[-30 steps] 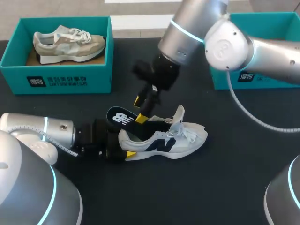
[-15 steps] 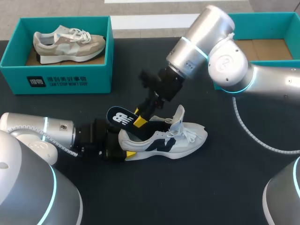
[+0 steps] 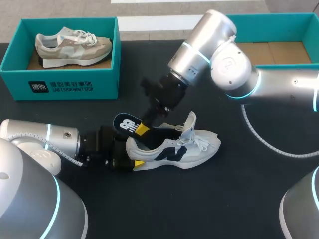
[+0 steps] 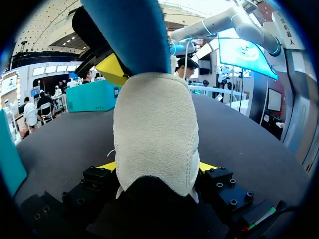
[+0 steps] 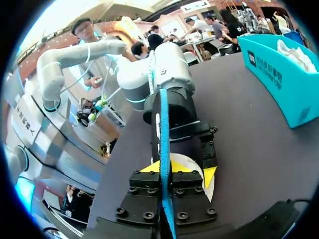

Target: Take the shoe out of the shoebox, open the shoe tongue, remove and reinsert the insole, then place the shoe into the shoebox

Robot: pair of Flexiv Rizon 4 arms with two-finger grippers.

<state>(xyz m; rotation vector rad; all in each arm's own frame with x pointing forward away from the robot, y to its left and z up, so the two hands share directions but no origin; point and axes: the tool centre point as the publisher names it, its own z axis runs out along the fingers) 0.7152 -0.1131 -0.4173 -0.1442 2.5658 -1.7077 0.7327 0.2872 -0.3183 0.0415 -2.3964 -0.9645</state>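
The white shoe (image 3: 174, 147) stands upright on the black table, tongue (image 3: 190, 121) pulled up. My left gripper (image 3: 130, 158) is shut on its heel; in the left wrist view the beige heel (image 4: 155, 129) fills the gap between the yellow fingertips (image 4: 107, 166). A dark insole (image 3: 127, 124) with a white logo sticks out of the shoe's opening, toward the heel. My right gripper (image 3: 143, 128) is shut on the insole. In the right wrist view the insole (image 5: 162, 144) runs edge-on between the pressed fingers of the right gripper (image 5: 164, 173).
A teal shoebox (image 3: 75, 84) at the back left holds a beige shoe (image 3: 72, 46). A second teal shoebox (image 3: 294, 22) stands at the back right, its cardboard floor bare, partly behind my right arm (image 3: 234, 64).
My right gripper has closed from open onto the insole, and its arm has swung slightly left. The left gripper and the shoe have stayed put.
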